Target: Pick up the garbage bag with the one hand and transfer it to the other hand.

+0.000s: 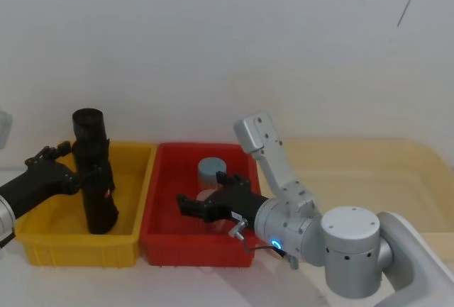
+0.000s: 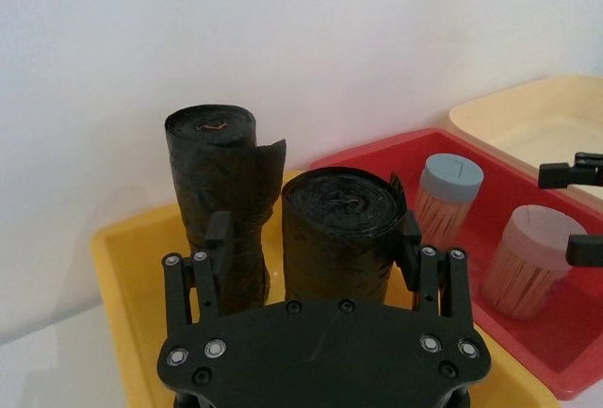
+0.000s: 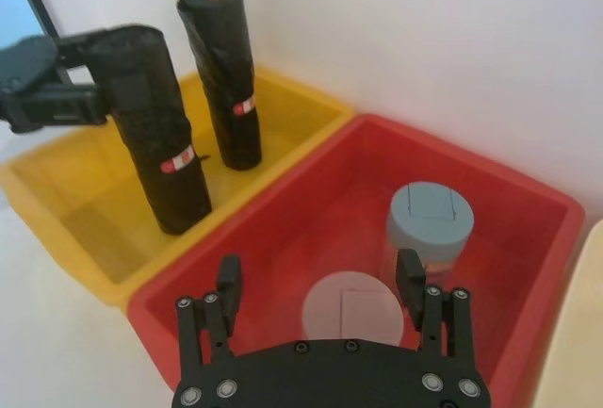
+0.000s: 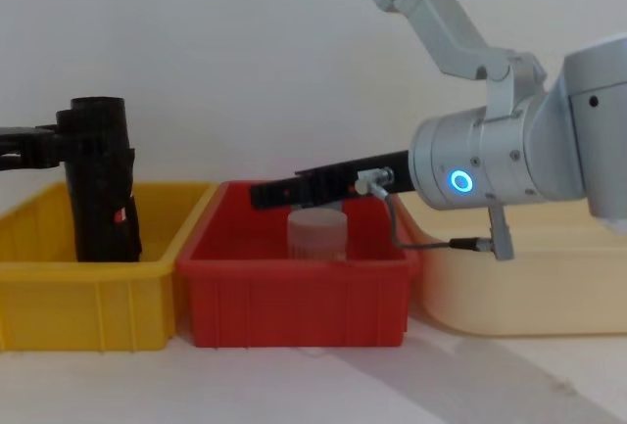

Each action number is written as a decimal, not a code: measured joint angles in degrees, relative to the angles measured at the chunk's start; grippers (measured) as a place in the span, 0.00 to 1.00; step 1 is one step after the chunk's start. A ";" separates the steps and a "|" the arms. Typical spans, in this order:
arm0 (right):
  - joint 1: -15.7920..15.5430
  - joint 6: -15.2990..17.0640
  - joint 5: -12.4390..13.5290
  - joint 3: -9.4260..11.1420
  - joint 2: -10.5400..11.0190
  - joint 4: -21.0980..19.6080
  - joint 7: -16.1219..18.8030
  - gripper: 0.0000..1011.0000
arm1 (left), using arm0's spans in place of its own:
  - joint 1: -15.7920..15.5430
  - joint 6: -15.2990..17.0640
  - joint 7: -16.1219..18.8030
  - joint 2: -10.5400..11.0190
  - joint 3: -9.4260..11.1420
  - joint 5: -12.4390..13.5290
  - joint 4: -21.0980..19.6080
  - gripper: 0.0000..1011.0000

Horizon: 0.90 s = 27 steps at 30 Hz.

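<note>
Black second roll beside garbage bag

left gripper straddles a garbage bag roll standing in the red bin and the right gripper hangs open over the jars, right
Not quite. The garbage bag that the left gripper straddles stands in the yellow bin, not the red bin, as the right wrist view shows. The right gripper does hang open over the jars.

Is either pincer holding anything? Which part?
Nothing held. Left pincer is open, straddling a garbage bag roll at its upper part; right pincer open over the red bin.
</note>
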 joint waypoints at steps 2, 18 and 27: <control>0.13 0.09 -0.10 0.00 0.08 0.36 0.15 0.99 | -0.08 -0.04 0.01 -0.02 0.05 0.03 0.07 0.99; 0.72 0.85 -0.50 0.24 1.25 2.05 1.87 0.99 | -0.30 -0.15 0.06 -0.05 0.18 0.13 0.29 0.99; 0.71 1.04 -0.41 0.13 1.67 2.40 2.32 0.99 | -0.35 -0.18 0.06 -0.05 0.22 0.13 0.34 0.99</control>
